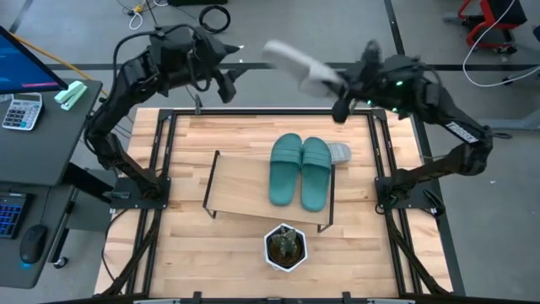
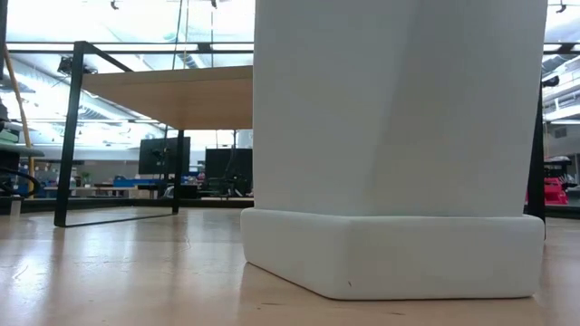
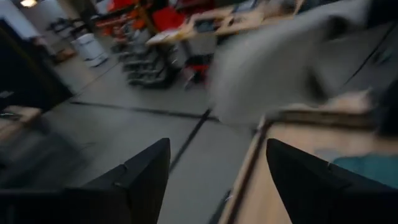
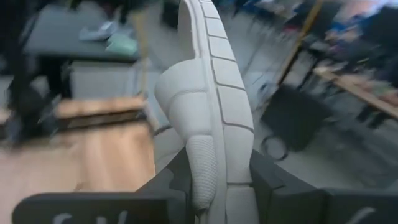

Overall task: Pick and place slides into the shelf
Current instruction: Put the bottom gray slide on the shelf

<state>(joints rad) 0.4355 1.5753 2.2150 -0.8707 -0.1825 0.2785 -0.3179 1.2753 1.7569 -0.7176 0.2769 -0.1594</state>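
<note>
While our right gripper (image 4: 217,180) clamps one grey slide (image 4: 211,106) aloft behind the desk (image 1: 194,143), left jaws open and empty, we should lower it level beside the teal pair (image 1: 301,171) on the shelf (image 1: 240,190).

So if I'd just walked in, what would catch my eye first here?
Probably the light grey slide held up in the air beyond the table's far edge, pinched in the right claw. Next, the teal-green pair lying side by side on the shelf, with another grey slide peeking out beside them. The left claw hangs open and empty at the far left corner.
</note>
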